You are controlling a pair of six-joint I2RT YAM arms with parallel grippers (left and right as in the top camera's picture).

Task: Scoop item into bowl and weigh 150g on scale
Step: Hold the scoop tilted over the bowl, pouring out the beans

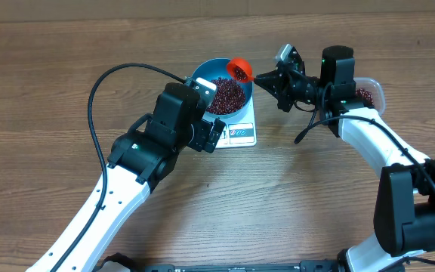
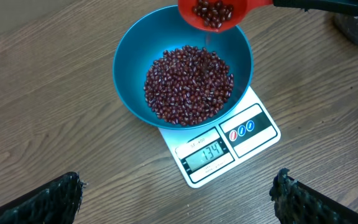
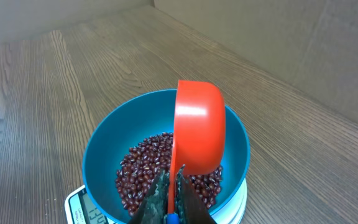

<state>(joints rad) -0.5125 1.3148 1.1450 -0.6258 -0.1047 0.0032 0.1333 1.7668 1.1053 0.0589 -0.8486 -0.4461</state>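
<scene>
We see one wooden table (image 1: 51, 75) and two arms on it. The left arm (image 1: 127, 170) reaches in from the lower left with one black cable (image 1: 93, 98) looping over it. The right arm (image 1: 376, 143) comes in from the right.

There are two grippers. The left gripper (image 2: 178, 180) hangs above the near edge of the scale with its fingers (image 2: 55, 199) spread wide and nothing between them. The right gripper (image 3: 174, 202) is clamped on the scoop's handle, beside the bowl.

One white scale (image 2: 250, 134) lies flat on the table, and we read 134 on its display. One blue bowl (image 2: 129, 62) stands upright on the scale and covers most of its platform. The display and two label panels stay clear at the front edge.

One clear tub (image 1: 378, 89) sits on the table on the right, partly hidden behind the right arm and well apart from the scale.

One orange-red scoop (image 3: 197, 130) is held over the bowl's far rim, tipped steeply toward the bowl.

The beans (image 2: 188, 84) are too many for us to count, and they lie in three places. The main heap fills the bottom of the bowl, a small batch is in the tipped scoop, and some show in the tub. We cannot tell whether any are falling.
</scene>
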